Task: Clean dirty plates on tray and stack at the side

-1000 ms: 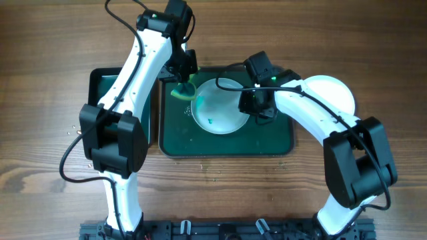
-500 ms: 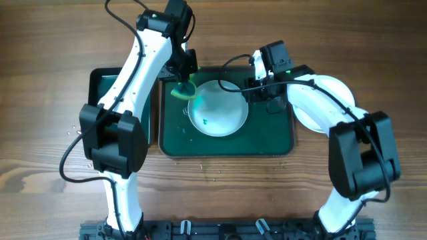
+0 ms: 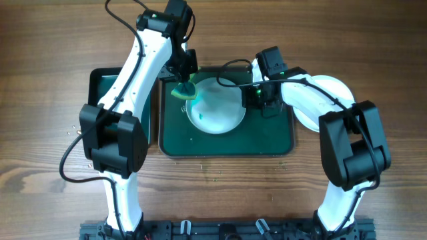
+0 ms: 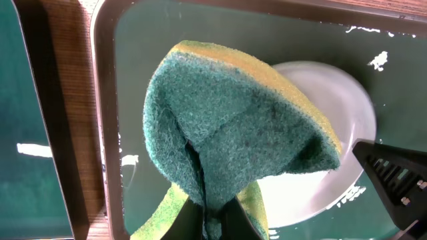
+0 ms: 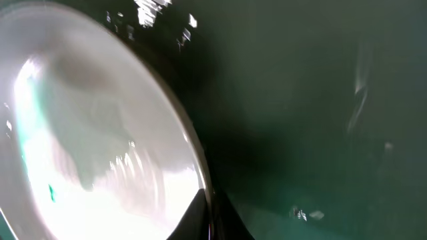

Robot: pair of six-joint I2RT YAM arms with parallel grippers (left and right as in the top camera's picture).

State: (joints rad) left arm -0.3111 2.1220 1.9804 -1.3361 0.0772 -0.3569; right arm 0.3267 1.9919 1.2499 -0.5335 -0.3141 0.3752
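While the plate lies in the far-left part of the tray, it does not look clean: the right wrist view shows a small teal fleck on its white face. The tray sits mid-table, nearer the far edge. The left gripper is clamped on a folded green-and-yellow sponge, which hangs over the plate's far-left rim. I cannot tell whether it touches. The right gripper is at the plate's right rim, its jaws narrowed, and appears to pinch the rim to steady it.

A second plate rests on the table just beside the tray, toward the right edge. It is largely hidden by the right arm, so its cleanliness cannot be read. A smaller tray lies toward the left edge. I judge the task to be midway, with one plate set aside and this one under wiping. No third plate is visible.
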